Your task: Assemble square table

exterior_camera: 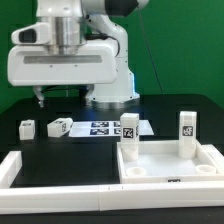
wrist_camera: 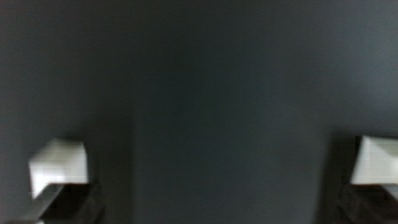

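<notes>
We've got the jaws released, spread wide over the counter, nothing between the fingertips. The square panel lies flat, rim up, front right in the exterior view. Two legs stand upright at its back corners, long axes vertical: left leg, right leg. The outer loose leg and inner loose leg lie on the counter, to the exterior view's left of the marker board. The tags are black-white patterns; we can't read any text.

White panel; black-white tagged legs; tabletop seemingly black.
</notes>
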You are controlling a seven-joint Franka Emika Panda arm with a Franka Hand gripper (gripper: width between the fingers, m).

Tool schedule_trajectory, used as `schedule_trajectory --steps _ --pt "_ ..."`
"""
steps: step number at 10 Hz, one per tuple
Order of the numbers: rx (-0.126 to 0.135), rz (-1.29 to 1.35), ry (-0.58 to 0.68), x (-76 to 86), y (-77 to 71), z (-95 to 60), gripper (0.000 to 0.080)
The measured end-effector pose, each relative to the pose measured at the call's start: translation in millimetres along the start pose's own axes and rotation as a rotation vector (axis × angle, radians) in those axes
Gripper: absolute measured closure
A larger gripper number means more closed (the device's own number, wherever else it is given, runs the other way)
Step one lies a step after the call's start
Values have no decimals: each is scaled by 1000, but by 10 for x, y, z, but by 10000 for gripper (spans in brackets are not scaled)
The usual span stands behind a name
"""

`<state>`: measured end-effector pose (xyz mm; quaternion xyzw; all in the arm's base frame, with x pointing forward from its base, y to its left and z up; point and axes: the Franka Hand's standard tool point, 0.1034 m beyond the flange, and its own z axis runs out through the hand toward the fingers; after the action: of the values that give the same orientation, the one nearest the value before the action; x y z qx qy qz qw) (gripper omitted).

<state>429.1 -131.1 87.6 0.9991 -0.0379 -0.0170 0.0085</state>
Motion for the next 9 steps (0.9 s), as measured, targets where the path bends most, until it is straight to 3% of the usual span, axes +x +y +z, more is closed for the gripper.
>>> schedule_trajectory --steps 1,6,7,9 --pt "5 53 1 -72 49 64 150" --pt "21 157 -33 -102 1 83 150" --pt "39 138 -74 -259 88 154 150" --pt "103 177 -296 -666 212 257 150"
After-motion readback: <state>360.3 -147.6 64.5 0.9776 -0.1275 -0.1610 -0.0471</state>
